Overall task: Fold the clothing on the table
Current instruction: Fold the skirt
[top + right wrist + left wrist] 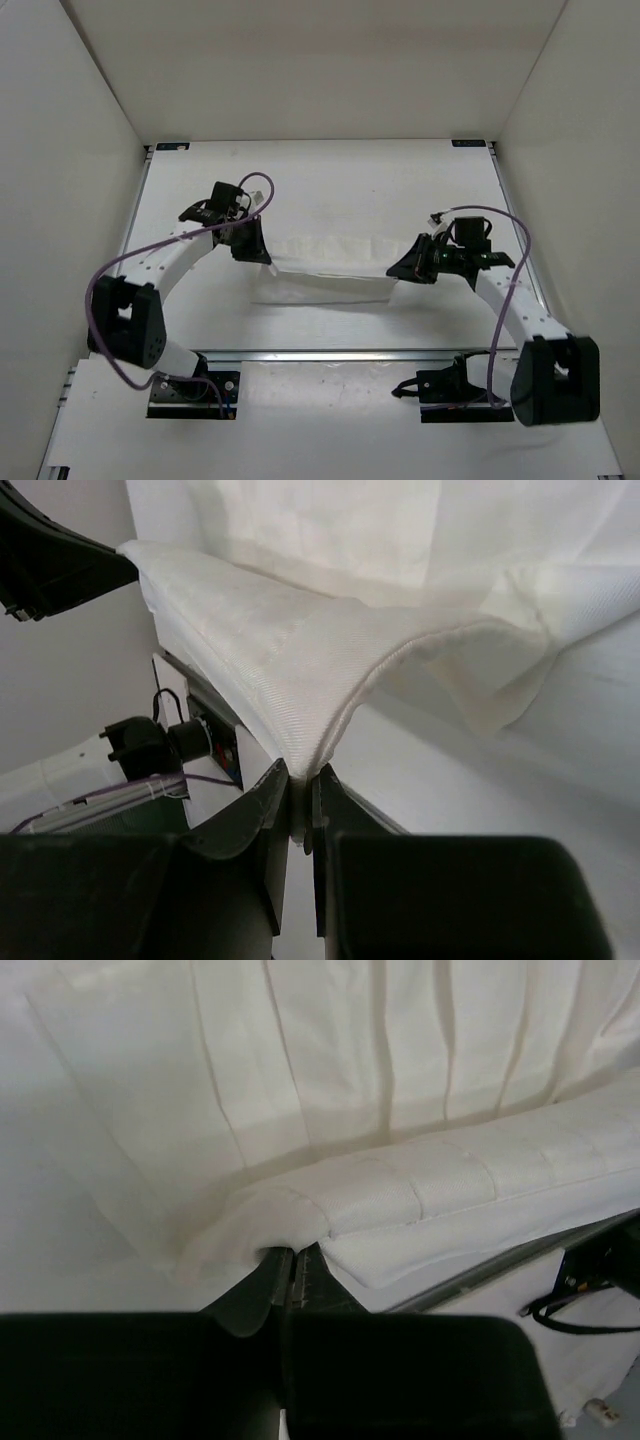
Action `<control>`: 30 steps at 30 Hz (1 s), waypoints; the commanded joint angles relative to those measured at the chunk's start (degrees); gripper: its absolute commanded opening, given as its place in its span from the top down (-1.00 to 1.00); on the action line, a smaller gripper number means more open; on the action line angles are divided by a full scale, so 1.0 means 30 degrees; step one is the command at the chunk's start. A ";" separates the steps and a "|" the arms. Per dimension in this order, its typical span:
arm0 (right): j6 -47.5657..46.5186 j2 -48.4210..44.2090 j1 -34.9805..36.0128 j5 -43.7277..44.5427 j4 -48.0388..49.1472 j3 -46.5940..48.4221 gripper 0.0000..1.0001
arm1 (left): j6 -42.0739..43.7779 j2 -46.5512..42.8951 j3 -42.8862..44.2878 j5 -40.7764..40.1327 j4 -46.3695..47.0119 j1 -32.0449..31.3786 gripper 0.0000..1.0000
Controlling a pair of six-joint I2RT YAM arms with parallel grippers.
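Item: clothing (325, 275). Thin, light, limp, likely to sag between grips. Lies mid-desk (330, 180), nearer the near edge. My left end effector (290, 1268) and right end effector (303, 802) each pinch an end fold.

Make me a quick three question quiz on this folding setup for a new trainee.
1. True or false: the left pincer stands open, clear of the white pleated garment.
2. The garment's held edge is: A) stretched between the two pincers; B) rolled into a ball; C) hung on a side wall.
3. Fill in: the right pincer is shut on the ____.
Key: 1 false; 2 A; 3 garment.
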 commanded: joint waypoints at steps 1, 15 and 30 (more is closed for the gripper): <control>-0.0136 0.3165 -0.0333 0.1750 0.3162 0.1866 1.00 | 0.0060 0.2137 0.1831 -0.1668 0.1633 0.1071 0.83; -0.0779 1.1068 -0.0041 0.2654 0.4254 1.0340 0.10 | -0.1464 0.5987 0.6759 0.1524 0.3277 0.3121 -0.21; 0.1326 0.4032 -0.2267 0.4216 0.7089 -0.1319 -0.29 | -0.3660 -0.2306 -0.5627 -0.0377 0.7110 0.0664 -0.26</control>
